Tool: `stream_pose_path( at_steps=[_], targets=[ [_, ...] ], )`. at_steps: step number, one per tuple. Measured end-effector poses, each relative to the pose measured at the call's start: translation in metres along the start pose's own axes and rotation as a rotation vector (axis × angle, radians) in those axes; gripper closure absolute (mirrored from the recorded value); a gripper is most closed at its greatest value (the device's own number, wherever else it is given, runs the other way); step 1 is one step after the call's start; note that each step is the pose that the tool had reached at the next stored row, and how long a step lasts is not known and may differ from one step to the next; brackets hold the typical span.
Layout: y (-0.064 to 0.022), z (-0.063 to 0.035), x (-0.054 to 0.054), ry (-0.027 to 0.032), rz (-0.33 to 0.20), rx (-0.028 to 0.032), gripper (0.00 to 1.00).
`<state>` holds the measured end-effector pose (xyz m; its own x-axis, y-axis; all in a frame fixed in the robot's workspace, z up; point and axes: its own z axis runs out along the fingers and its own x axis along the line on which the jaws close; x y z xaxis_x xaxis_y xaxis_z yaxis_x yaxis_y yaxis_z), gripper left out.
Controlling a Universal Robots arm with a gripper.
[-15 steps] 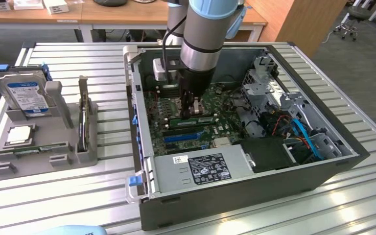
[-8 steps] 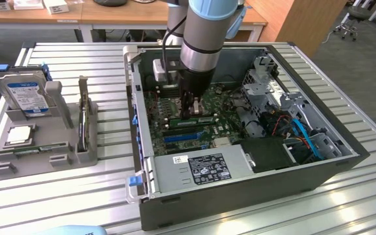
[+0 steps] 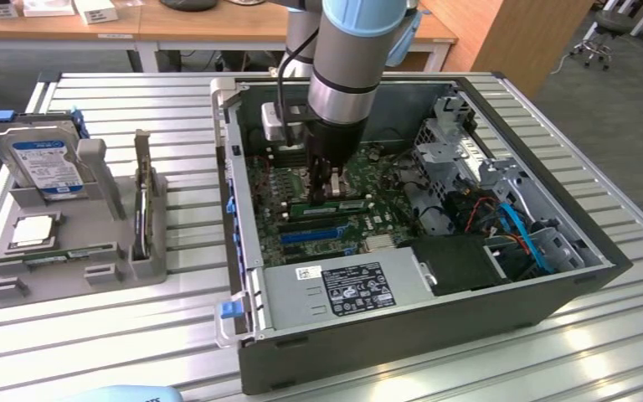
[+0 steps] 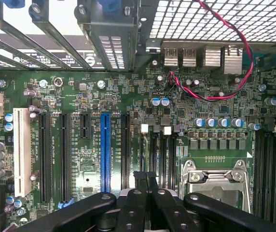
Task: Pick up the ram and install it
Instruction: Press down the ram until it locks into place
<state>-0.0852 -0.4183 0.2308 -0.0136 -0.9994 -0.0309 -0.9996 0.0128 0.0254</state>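
Green ram (image 3: 338, 203) stick lying along the motherboard (image 3: 299, 180) slots inside the open PC case (image 3: 411, 335), right under the arm. Jaws (image 3: 327, 186) closed, tips down at the stick (whether pinching its edge or just pressing on it, cannot tell). From the wrist, black fingers (image 4: 140, 188) squeezed together above the memory slots (image 4: 159, 150) beside the silver CPU socket (image 4: 215, 179). Light, thin, stiff board, brittle if twisted; best taken by the long edges, off the chips and contacts. Tight around it: blue expansion slot (image 4: 105, 150), capacitors, red-black wire (image 4: 225, 96), drive cage (image 3: 461, 151) and power supply (image 3: 344, 289). Out on the table (image 3: 131, 335), grey parts holder (image 3: 76, 243) with hard drive (image 3: 40, 159) and processor chip (image 3: 33, 230), well apart.
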Motion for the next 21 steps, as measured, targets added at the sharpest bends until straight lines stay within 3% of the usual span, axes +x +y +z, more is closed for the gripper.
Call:
stream_pose_path(
  at_steps=[21],
  targets=[
    [-0.0001,0.0051,-0.0005,0.0002,0.000,0.0000,0.90]
  ],
)
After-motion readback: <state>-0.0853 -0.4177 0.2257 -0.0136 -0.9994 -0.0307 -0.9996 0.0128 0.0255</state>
